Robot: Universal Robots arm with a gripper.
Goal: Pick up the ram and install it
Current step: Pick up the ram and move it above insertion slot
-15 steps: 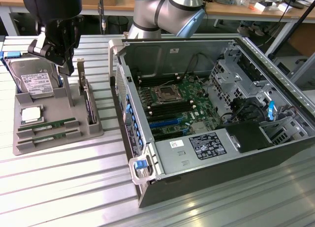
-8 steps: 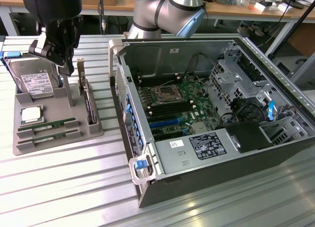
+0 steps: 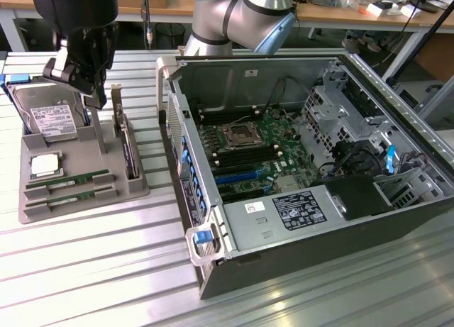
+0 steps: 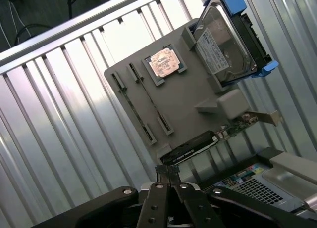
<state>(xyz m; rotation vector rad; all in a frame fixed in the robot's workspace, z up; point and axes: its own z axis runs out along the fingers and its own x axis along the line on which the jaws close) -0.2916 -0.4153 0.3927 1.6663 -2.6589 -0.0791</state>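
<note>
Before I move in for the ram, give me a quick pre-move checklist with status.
1. Ram ready for pickup: ok, two sticks stand on edge in the gray tray.
2. Jaws empty: ok, nothing held.
3. Jaws open for a grasp: not ok, they are shut together.
4. Jaws at the ram: not ok, they hang above the tray, off both sticks.
5. Case open, motherboard exposed: ok.
6. Memory slots with latches open: cannot tell.
</note>
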